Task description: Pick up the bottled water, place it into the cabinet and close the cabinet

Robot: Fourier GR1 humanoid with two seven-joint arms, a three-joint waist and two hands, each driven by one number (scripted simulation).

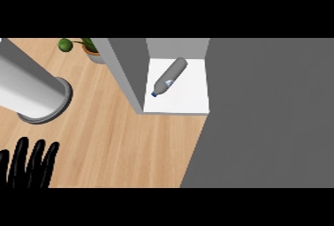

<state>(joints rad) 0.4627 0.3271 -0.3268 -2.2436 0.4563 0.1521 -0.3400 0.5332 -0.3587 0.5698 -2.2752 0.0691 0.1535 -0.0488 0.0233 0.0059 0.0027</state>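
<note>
We see the bottle (169, 77) lying on its side on the white floor of the cabinet (128, 66). Our left hand (29, 167) rests at the lower left, fingers straight, holding nothing.

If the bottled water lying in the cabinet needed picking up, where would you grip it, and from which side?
I'd grip the bottled water round its wide middle, clasped across its length. It lies on its side on the shelf, slanted, blue cap toward the near left. Probably come from the shelf's near open edge; the cabinet wall stands close on its left.
</note>
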